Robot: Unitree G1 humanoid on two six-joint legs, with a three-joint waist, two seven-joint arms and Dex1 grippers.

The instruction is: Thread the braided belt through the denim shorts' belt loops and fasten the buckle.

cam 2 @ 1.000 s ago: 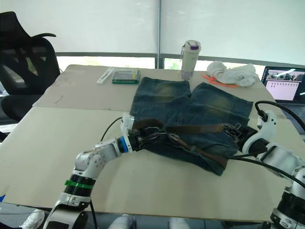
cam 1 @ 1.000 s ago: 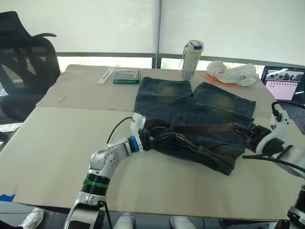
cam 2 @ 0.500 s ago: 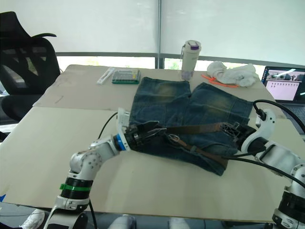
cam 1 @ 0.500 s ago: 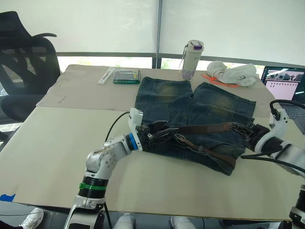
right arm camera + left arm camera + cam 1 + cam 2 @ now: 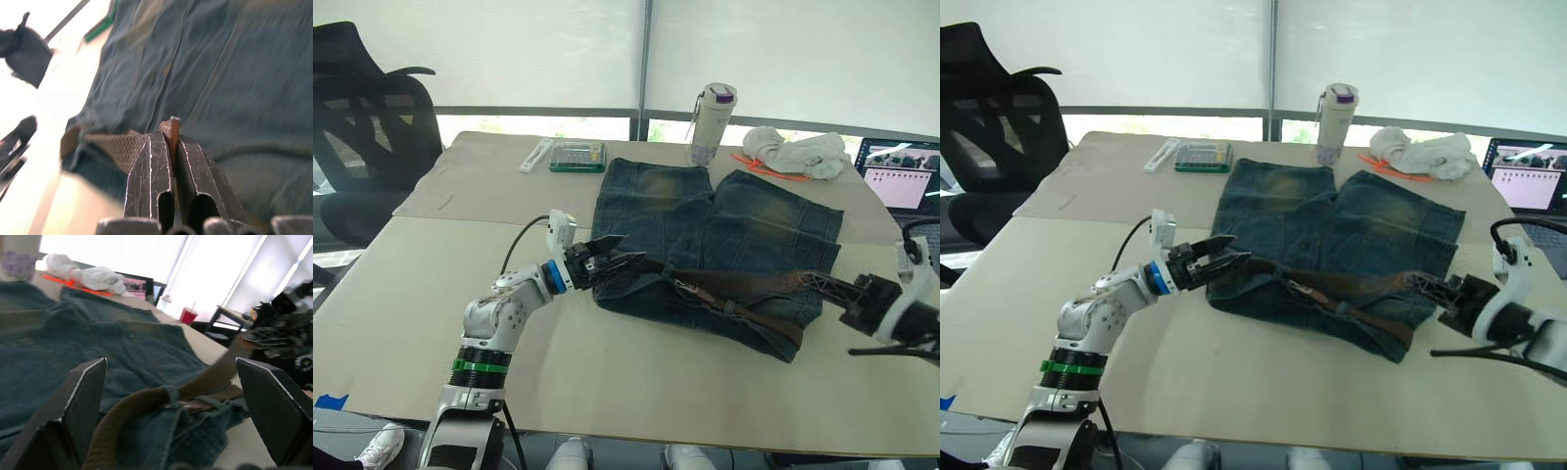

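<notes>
Beige table (image 5: 411, 294) under bright blinds holds the shorts (image 5: 724, 225), spread flat near its middle; we place everything by them. Our left gripper (image 5: 628, 260) sits at the shorts' left waistband corner with its fingers (image 5: 83, 401) spread wide, nothing between them. The belt (image 5: 744, 284) runs across the waistband, passing under a loop (image 5: 170, 394), and its buckle (image 5: 683, 286) lies on the denim just below the strap. Our right gripper (image 5: 818, 281) is at the shorts' right edge, its fingers (image 5: 151, 171) pinched on the belt's tip. Beyond the shorts stand a bottle (image 5: 712, 122) and a white cloth (image 5: 798, 155).
</notes>
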